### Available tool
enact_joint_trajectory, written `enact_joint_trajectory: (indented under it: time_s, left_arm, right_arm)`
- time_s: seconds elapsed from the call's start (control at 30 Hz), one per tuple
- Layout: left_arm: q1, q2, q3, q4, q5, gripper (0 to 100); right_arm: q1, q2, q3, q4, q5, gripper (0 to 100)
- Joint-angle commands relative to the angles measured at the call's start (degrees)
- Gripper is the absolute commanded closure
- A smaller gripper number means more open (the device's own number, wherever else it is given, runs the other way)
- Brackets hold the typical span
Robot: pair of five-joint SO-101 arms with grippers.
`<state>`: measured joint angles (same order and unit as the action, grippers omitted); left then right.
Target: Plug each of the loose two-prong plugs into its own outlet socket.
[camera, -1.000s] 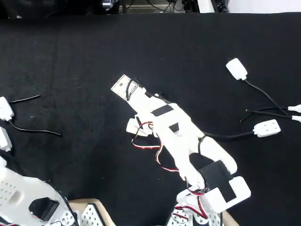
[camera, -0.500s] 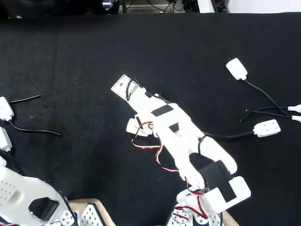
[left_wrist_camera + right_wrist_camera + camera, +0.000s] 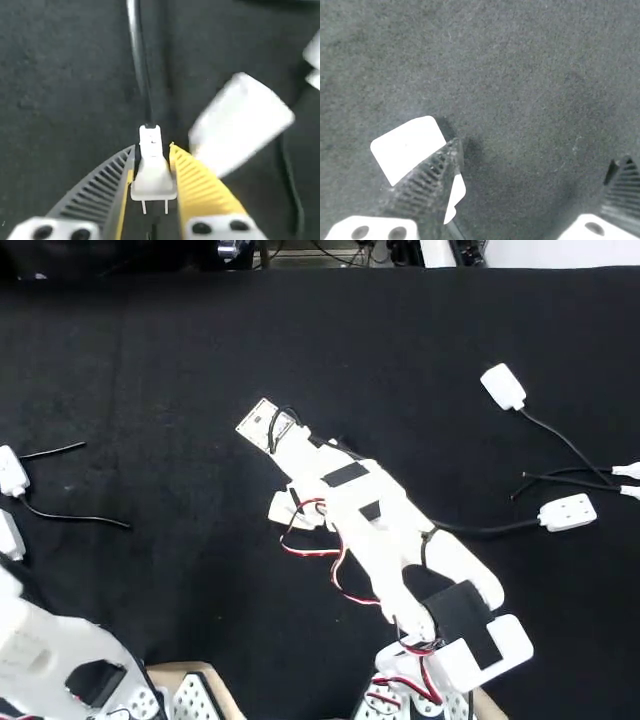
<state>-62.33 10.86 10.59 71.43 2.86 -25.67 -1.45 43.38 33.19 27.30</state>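
- Left gripper point(image 3: 151, 147): my grey and yellow fingers are clamped on the sides of a white two-prong plug point(image 3: 152, 175). Its prongs point back toward my wrist.
- Black cable point(image 3: 137, 60): it leaves the far end of the held plug and runs away over the dark table point(image 3: 60, 75).
- White block point(image 3: 240, 125): it sits just beside my yellow finger point(image 3: 200, 190) (too blurred for me to make out any socket holes).
- Right gripper point(image 3: 536, 155): my fingers stand wide apart with nothing between them, low over the cloth.
- Central outlet block point(image 3: 405, 145): flat and white, it lies at the outer side of one finger point(image 3: 435, 170) of my right gripper; whether they touch cannot be told. In the high view this block point(image 3: 258, 423) lies near the table's middle, at the tip of my right arm point(image 3: 370, 520).
- Rounded white socket point(image 3: 503, 386): it lies toward the table's far right corner, with a black lead trailing to the right edge.
- Holed outlet point(image 3: 568, 511): it lies near the right edge, nearer the front than the rounded socket and well apart from it.
- White cable ends point(image 3: 628, 472): two small pieces at the right edge, close together.
- White pieces point(image 3: 10, 472): two lie at the left edge, with thin black leads beside them.
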Motion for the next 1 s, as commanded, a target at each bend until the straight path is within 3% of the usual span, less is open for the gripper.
enact_joint_trajectory:
  time_s: [0.0, 0.17, 0.4, 0.5, 0.7, 0.97]
  left_arm:
    - [2.86, -8.79, -3.12, 4.84, 1.32, 97]
    - [5.41, -14.24, -3.03, 8.97, 6.07, 97]
    - [10.59, -18.02, -3.03, 13.27, 7.30, 97]
    - [12.26, -17.76, -2.15, 13.19, 10.37, 97]
    - [22.20, -18.29, 5.76, 8.79, 14.24, 97]
    - [32.31, -18.37, 9.10, 5.27, 20.22, 97]
  right_arm:
    - [-2.90, -0.22, -0.48, 1.58, 0.09, 55.1]
    - [-7.30, -5.67, -0.75, 7.38, 0.00, 56.9]
    - [-7.74, -20.26, -0.31, 15.30, -0.44, 84.6]
    - [-7.91, -23.87, -0.22, 17.14, -0.44, 91.7]
    - [-10.99, -28.00, -0.31, 17.93, -0.44, 92.2]
    - [-25.76, -35.65, 3.30, 17.93, -0.53, 92.4]
